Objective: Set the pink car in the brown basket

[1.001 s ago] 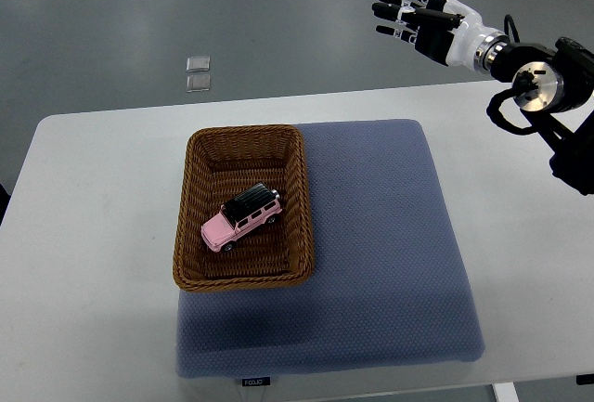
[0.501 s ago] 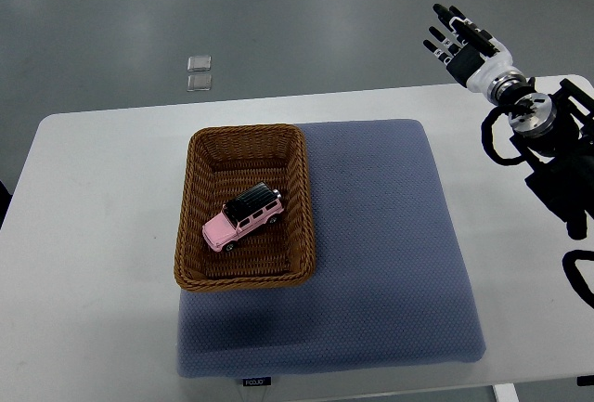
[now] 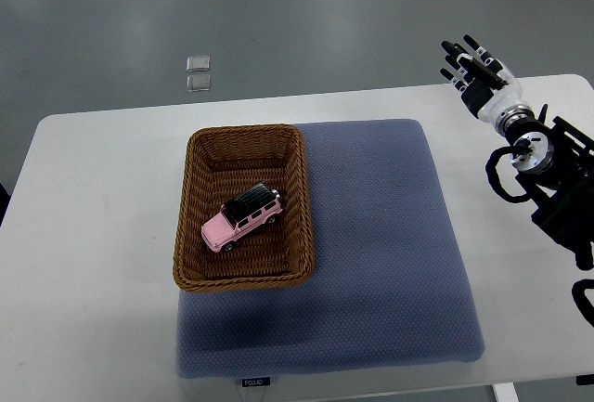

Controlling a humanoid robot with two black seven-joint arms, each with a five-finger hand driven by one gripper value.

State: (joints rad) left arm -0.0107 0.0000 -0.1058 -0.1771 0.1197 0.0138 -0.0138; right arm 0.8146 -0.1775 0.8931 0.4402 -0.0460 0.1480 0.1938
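Small pink car (image 3: 241,219) with black roof, upright on its wheels, angled diagonally, inside rectangular brown woven basket (image 3: 299,200), basket left of centre, its right part on blue mat

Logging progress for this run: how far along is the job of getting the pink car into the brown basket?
Placement looks done: the pink car lies inside the brown basket. Nothing is in hand; the right robot hand is open and empty near the table's far right edge. Nothing visibly remains.

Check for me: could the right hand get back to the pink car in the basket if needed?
Probably yes. The right hand is open and raised past the table's far right corner, well away from the car. The car lies uncovered in the open basket, and only the bare blue mat lies between.
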